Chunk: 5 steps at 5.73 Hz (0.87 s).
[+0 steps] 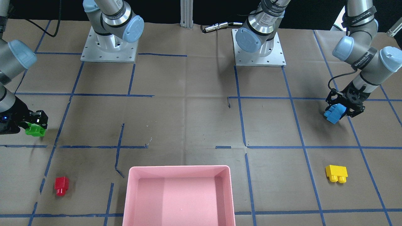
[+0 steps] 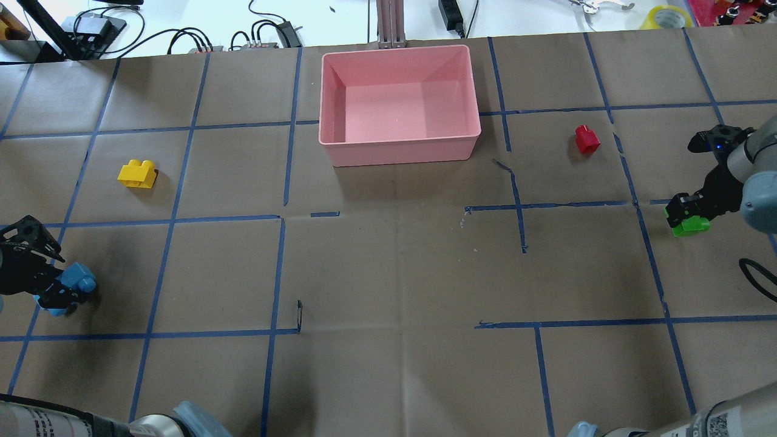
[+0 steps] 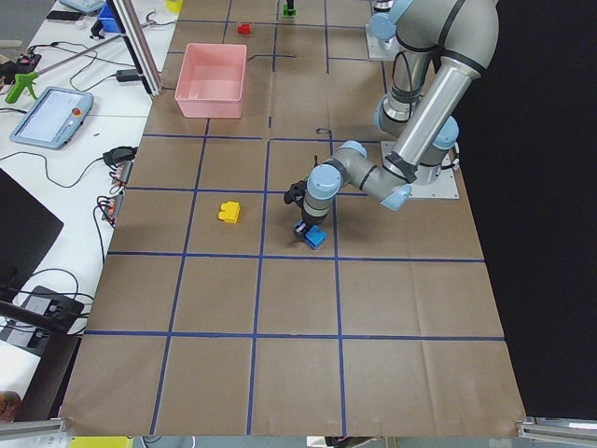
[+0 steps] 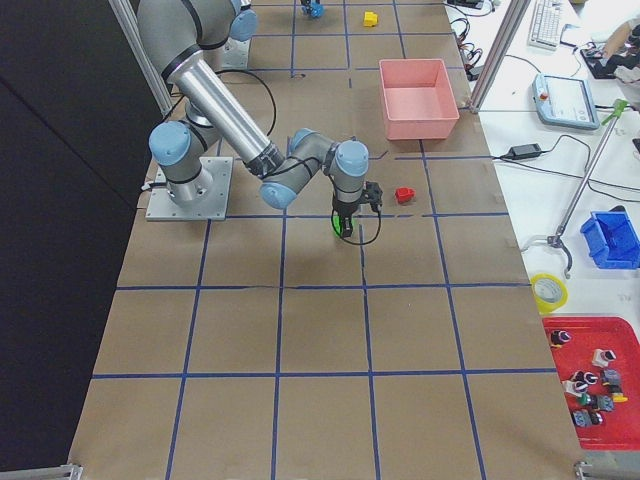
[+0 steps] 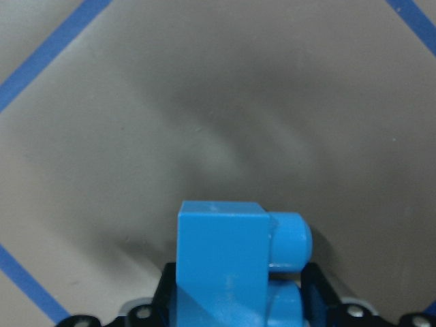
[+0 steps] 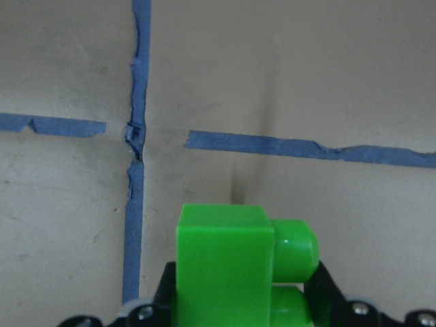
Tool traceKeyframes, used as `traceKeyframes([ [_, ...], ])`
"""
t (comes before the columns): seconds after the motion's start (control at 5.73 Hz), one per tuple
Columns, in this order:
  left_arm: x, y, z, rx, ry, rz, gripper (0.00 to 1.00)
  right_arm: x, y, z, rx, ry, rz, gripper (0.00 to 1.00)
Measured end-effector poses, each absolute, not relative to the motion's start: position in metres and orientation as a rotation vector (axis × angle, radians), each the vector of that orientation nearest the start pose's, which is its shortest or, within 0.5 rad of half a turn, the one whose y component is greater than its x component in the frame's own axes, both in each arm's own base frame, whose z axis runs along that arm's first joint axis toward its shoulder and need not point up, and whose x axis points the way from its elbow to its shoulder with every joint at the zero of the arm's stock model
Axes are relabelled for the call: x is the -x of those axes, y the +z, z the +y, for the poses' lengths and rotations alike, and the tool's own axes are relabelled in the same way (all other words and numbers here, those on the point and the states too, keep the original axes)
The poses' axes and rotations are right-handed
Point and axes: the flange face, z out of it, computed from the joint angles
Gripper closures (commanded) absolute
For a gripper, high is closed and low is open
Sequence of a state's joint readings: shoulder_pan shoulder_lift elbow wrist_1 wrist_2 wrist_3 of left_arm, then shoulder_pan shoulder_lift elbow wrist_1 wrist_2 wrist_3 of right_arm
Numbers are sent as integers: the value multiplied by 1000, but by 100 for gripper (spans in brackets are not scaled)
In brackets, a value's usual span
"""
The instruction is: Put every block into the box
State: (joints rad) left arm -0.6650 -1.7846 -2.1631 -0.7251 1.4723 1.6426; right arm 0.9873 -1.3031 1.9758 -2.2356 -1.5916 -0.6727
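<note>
My left gripper (image 2: 61,291) is shut on the blue brick (image 2: 71,280), just above the table at the left edge; it also shows in the front view (image 1: 334,113) and the left wrist view (image 5: 231,266). My right gripper (image 2: 686,213) is shut on the green brick (image 2: 691,226) near the right edge; the brick shows in the front view (image 1: 35,130) and the right wrist view (image 6: 235,269). The yellow brick (image 2: 138,174) lies on the table left of the pink box (image 2: 400,152). The red brick (image 2: 586,139) lies right of the box. The box holds nothing.
Brown paper with blue tape lines covers the table. Cables and power gear lie along the far edge (image 2: 200,37). The arm bases (image 1: 108,47) stand on the robot's side. A cable loop (image 2: 759,279) lies near the right arm.
</note>
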Motion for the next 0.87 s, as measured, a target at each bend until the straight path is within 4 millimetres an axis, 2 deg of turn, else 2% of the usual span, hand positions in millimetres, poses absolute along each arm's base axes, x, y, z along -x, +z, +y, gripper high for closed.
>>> traceKeyframes([
  [0.17,-288,231,-417,-1111,-192,2880,93,177,265,-515,104,25,3148,91],
  [0.35,-294,277,-450,-1099,-216,2874,93,170,302,-531,64,14,3146,91],
  [0.52,-286,335,-493,-1067,-228,2903,93,150,339,-552,45,-6,3145,91],
  [0.7,-263,378,-532,-1027,-236,2932,93,121,373,-575,-2,-39,3117,91],
  [0.87,-224,398,-568,-979,-245,2962,93,88,394,-593,-49,-68,3061,90],
])
